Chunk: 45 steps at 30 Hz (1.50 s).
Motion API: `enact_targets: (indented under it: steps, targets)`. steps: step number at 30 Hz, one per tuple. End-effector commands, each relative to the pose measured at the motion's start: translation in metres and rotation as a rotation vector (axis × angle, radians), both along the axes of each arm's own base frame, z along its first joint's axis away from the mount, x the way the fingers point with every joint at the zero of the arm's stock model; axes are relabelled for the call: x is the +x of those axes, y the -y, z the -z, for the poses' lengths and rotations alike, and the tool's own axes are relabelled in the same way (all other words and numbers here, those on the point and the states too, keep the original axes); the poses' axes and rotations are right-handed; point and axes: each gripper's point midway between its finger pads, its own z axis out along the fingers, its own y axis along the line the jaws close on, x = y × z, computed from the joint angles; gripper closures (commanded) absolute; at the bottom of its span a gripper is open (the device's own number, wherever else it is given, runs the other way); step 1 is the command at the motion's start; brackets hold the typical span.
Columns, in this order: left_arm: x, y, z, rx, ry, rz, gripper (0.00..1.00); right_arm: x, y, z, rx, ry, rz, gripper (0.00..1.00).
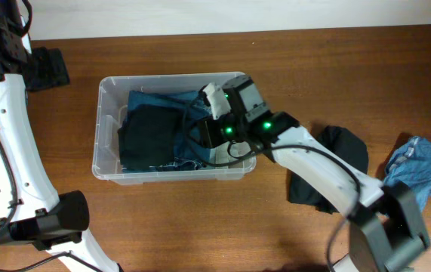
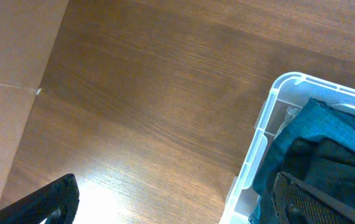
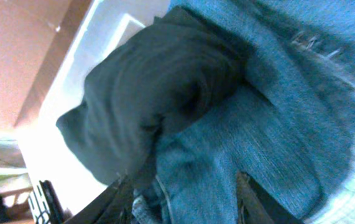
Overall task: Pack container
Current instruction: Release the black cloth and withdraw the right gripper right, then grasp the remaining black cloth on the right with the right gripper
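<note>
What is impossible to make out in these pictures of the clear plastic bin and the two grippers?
Floor of the clear rectangular plastic container: overhead, covered by the dark garment and blue denim jeans.
Whether the right gripper holds the denim: right wrist view blurred; overhead, its wrist housing hides the fingers.
Left gripper: left wrist view, fingers mostly cut off by the bottom edge.
Blue denim cloth on the table: overhead, cut by the right edge.

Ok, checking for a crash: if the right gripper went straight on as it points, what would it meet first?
Probably the blue denim in the container, straight ahead of the right gripper, fingers open; the dark garment lies just beside that line. Depth is unclear, but the cloth looks close.
</note>
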Motion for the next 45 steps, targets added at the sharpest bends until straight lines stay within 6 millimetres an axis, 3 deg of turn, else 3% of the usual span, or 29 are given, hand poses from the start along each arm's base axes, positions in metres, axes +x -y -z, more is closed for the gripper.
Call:
enact_targets:
  steps: [1,3,5,9,11,12,13,14,17,20,23,25,30,36,38,40,42,45]
  targets:
    - [-0.005,-0.003,-0.013,0.010,0.037,-0.014,0.00,0.006,0.025,-0.040,-0.038,0.142,0.077,0.53]
    - [-0.005,-0.003,-0.013,0.010,0.037,-0.014,0.00,0.007,0.043,-0.062,-0.022,0.172,0.117,0.53]
    - [-0.005,-0.003,-0.013,0.010,0.037,-0.014,0.00,0.014,0.087,-0.087,-0.002,0.168,0.241,0.42]
    - [-0.005,-0.003,-0.013,0.010,0.037,-0.014,0.00,0.022,0.178,-0.090,0.010,0.023,0.532,0.30]
    - [-0.005,-0.003,-0.013,0.010,0.037,-0.014,0.01,0.021,0.230,-0.080,-0.016,-0.049,0.671,0.26]
    - [-0.005,-0.003,-0.013,0.010,0.037,-0.014,0.00,0.017,0.270,-0.070,-0.035,-0.115,0.779,0.24]
    - [-0.005,-0.003,-0.013,0.010,0.037,-0.014,0.00,0.014,0.286,-0.065,-0.042,-0.144,0.822,0.22]
    - [-0.005,-0.003,-0.013,0.010,0.037,-0.014,0.00,0.007,0.323,-0.053,-0.058,-0.202,0.916,0.18]
    - [-0.005,-0.003,-0.013,0.010,0.037,-0.014,0.01,-0.014,0.398,-0.026,-0.083,-0.315,1.087,0.12]
    - [-0.005,-0.003,-0.013,0.010,0.037,-0.015,0.01,-0.039,0.438,0.007,-0.121,-0.433,1.136,0.10]
    - [-0.005,-0.003,-0.013,0.010,0.037,-0.014,0.00,-0.067,0.447,0.051,-0.114,-0.647,1.154,0.10]
    - [-0.005,-0.003,-0.013,0.010,0.037,-0.014,0.00,-0.071,0.444,0.074,-0.116,-0.714,1.131,0.10]
    - [-0.005,-0.003,-0.013,0.010,0.037,-0.014,0.00,-0.066,0.420,0.133,-0.089,-0.797,1.009,0.10]
    - [-0.005,-0.003,-0.013,0.010,0.037,-0.014,0.00,-0.053,0.382,0.173,-0.076,-0.780,0.861,0.15]
    - [-0.005,-0.003,-0.013,0.010,0.037,-0.014,0.00,-0.051,0.375,0.175,-0.085,-0.771,0.840,0.25]
    - [-0.005,-0.003,-0.013,0.010,0.037,-0.014,0.00,-0.049,0.368,0.175,-0.092,-0.764,0.819,0.51]
    - [-0.005,-0.003,-0.013,0.010,0.037,-0.014,0.00,-0.047,0.361,0.172,-0.081,-0.761,0.797,0.70]
    - [-0.005,-0.003,-0.013,0.010,0.037,-0.014,0.00,-0.043,0.349,0.161,-0.031,-0.749,0.766,0.90]
